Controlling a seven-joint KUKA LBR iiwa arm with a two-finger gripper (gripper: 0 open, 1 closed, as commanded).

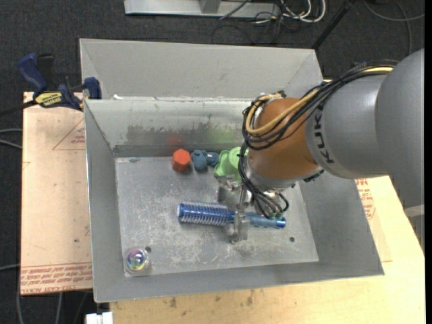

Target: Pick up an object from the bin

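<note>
We see orange lump (pixel 181 160), blue lump (pixel 200 159), green piece (pixel 227 162) side by side at back. Shiny ball (pixel 137 260) front-left, well apart.

- The green thing (pixel 226 162) at the back wall, centre of the frame, has its right part hidden behind the orange wrist cover (pixel 283 144); its kind cannot be told.
- On the blue brush (pixel 206 213), the stretch where bristles meet handle is covered by the arm's end.
- The small blue thing (pixel 201 159) beside it is too small to name, perhaps a toy figure.
- The arm (pixel 358 123) is cut off by the right edge and hides the bin (pixel 202 73) floor beneath it.
</note>
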